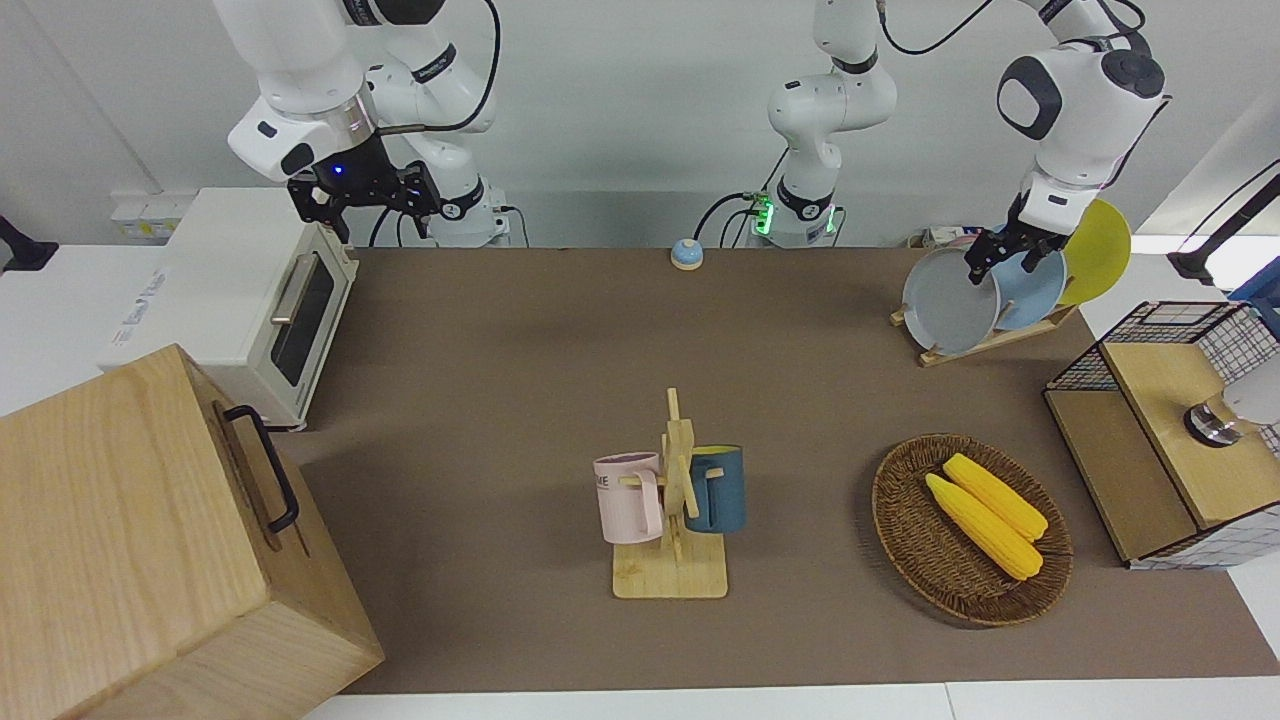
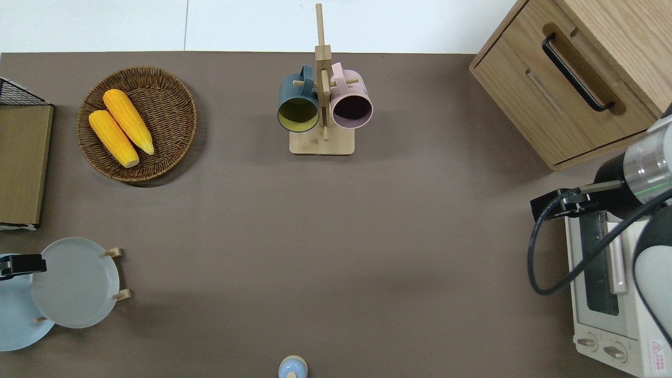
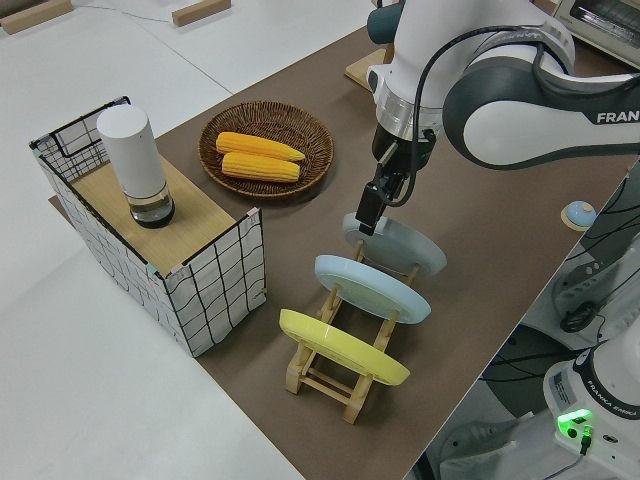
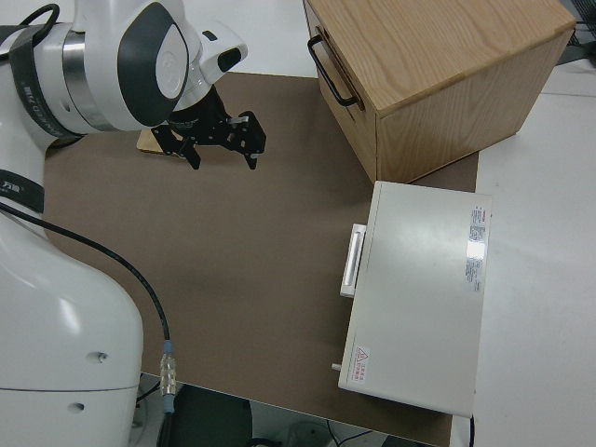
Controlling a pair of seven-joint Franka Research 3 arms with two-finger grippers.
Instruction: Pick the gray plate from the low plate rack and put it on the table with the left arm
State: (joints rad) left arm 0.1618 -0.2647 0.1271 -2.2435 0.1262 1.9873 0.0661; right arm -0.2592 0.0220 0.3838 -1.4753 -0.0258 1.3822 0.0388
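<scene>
Gray plate (image 1: 948, 300): stood on edge in the rack (image 1: 985, 338), in the slot farthest from the robots, with its top rim leaned toward them.
Rack: set on the table (image 1: 560, 330) at the left arm's end, near the edge closest to the robots.
Other plates: a blue plate (image 1: 1030, 288) and a yellow plate (image 1: 1098, 248) are stood in the slots nearer to the robots, in that order.
Left gripper (image 1: 982, 262): lowered to the gray plate's top rim, at the gap between that plate and the blue one; in the overhead view it is seen over the rim (image 2: 23, 264).
Left fingers: seen astride the rim in the left side view (image 3: 369, 210); the rim is not pinched.
Plate contact: the gray plate is seen seated in the rack, not lifted.
Right arm: parked; its fingers (image 4: 251, 140) are spread apart and nothing is held.
Basket (image 1: 905, 530): set farther from the robots than the rack, with two corn cobs (image 1: 985, 512) laid in it.
Mug tree (image 1: 675, 500): stood mid-table, with a pink mug (image 1: 628, 497) and a dark blue mug (image 1: 717, 488) hung on it.
</scene>
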